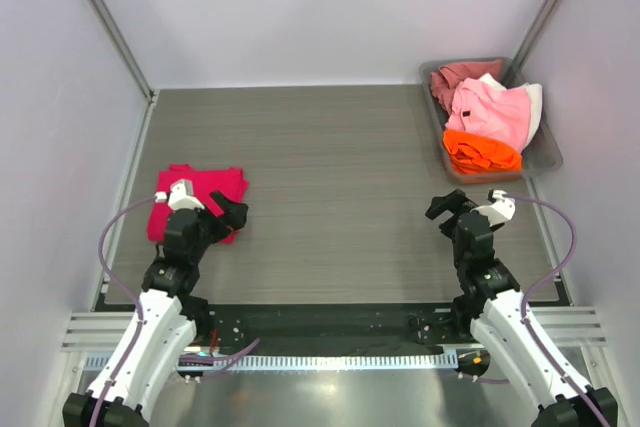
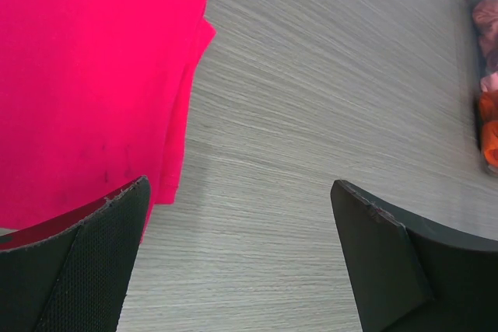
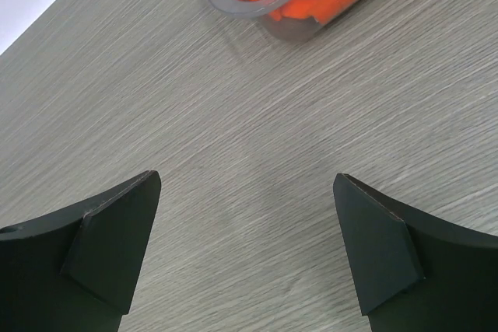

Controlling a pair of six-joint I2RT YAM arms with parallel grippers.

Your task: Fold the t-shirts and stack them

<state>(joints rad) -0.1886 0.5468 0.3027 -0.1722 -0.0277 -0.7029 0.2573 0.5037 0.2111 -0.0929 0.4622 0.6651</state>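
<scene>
Magenta-red t-shirt (image 1: 198, 199) lies folded flat on the left of the table (image 1: 330, 167), toward the near edge. The left arm rises from its base, elbow bent, wrist tipped down and aimed to the far right. The left gripper (image 1: 233, 214) sits right at the shirt's right edge, spread wide with nothing in its grasp. From the wrist camera, one fingertip overlaps the folded edge of the shirt and the other is over wood-grain. Neither touches down.

Over on the right, the right arm takes much the same bent pose, its wrist angled to the far left. The right gripper (image 1: 447, 207) is also parted wide and holds nothing, with only table surface showing between its fingers.

Beyond it, in the far right corner, a grey bin (image 1: 548, 159) holds a crumpled heap. There's an orange t-shirt (image 1: 482, 152) at the near end, a light pink t-shirt (image 1: 495, 107) mounded across the middle and a dusty rose t-shirt (image 1: 455, 77) at the far end. A strip of white cloth (image 1: 534, 99) lies by the right rim. The bin is well apart from the folded shirt. The right wrist camera catches the bin's near corner, with orange cloth inside, ahead of the fingers. A purple cable (image 1: 108, 239) loops beside the left arm.
</scene>
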